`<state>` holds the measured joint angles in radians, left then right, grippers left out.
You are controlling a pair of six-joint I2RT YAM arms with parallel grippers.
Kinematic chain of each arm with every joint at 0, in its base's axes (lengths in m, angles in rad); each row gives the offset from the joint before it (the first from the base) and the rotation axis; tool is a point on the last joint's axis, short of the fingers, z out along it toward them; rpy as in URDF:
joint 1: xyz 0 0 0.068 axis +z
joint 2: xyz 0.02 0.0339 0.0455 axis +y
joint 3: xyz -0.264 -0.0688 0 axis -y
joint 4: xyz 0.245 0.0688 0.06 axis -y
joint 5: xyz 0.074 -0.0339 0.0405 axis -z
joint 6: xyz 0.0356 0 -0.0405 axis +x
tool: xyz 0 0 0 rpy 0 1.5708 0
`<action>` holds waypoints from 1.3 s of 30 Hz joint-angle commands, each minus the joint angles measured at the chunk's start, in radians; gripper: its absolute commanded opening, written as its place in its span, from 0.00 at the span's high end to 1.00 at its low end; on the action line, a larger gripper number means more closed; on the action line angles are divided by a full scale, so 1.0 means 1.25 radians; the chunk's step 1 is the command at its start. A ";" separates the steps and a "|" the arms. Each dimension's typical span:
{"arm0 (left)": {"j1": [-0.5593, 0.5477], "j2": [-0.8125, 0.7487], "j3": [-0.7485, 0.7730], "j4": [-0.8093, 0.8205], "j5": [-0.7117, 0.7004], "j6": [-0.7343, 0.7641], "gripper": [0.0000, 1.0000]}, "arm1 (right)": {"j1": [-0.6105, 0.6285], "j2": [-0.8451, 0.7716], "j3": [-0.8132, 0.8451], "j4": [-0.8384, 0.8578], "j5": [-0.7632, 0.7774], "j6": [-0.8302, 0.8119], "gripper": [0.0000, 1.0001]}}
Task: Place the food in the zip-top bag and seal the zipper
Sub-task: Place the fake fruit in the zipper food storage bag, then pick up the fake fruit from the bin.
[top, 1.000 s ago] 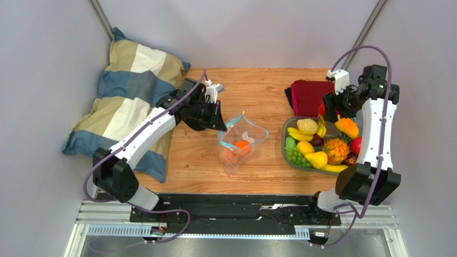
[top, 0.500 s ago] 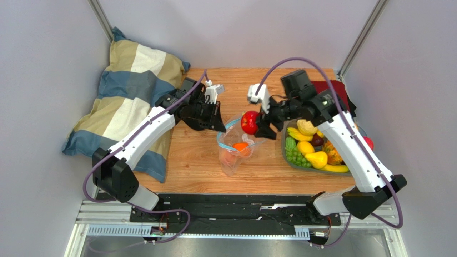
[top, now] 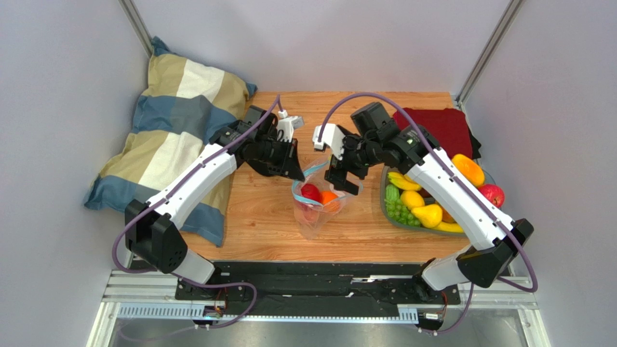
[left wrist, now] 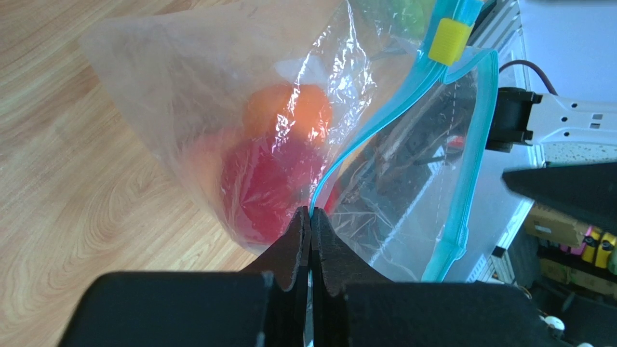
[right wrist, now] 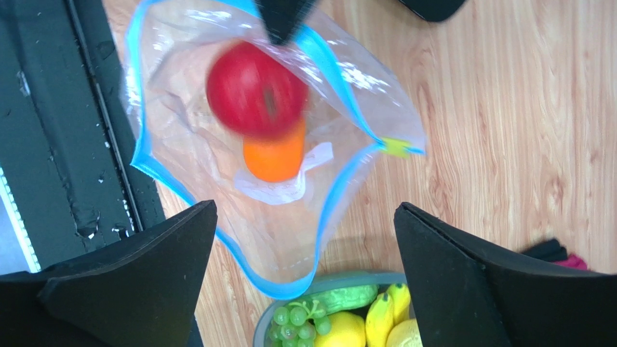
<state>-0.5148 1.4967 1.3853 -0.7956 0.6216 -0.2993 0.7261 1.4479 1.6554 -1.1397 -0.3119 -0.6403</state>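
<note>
From above, the bag (top: pixel 319 208) stands open near the middle of the table (top: pixel 261 217), left of the tray (top: pixel 383 195) at the right edge. The left gripper (top: pixel 295 171) pinches its rim and the right gripper (top: pixel 343 178) hangs over its mouth. Left wrist: jaws pressed together on the zipper (left wrist: pixel 347 155), with the red fruit (left wrist: pixel 261 184) and orange (left wrist: pixel 286 112) inside. Right wrist: fingers (right wrist: pixel 130 289) spread wide, with the red fruit blurred above the orange.

In my right wrist view the red fruit (right wrist: pixel 257 88) is smeared with blur, and the grey tray (right wrist: pixel 362 275) is cut off by the bottom edge. Overhead, my right arm (top: pixel 449 184) hides much of that tray. Through the crinkled zip-top bag (left wrist: pixel 181 94), I can't identify the pale shape (left wrist: pixel 203 155) left of the red fruit.
</note>
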 commanded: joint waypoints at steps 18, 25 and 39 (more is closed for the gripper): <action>0.006 0.002 0.018 0.019 0.033 0.011 1.00 | -0.575 0.018 -0.151 0.039 0.079 -0.013 0.03; 0.006 -0.003 0.015 0.022 0.030 0.011 1.00 | -0.574 0.097 -0.226 0.148 0.170 0.005 0.05; 0.006 -0.006 0.010 0.020 0.029 0.011 1.00 | -0.572 0.201 -0.254 0.204 0.221 0.025 0.12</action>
<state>-0.5137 1.4967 1.3849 -0.7879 0.6460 -0.2932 0.0063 1.6943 1.3479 -0.9169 -0.0490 -0.6270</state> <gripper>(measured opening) 0.009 0.915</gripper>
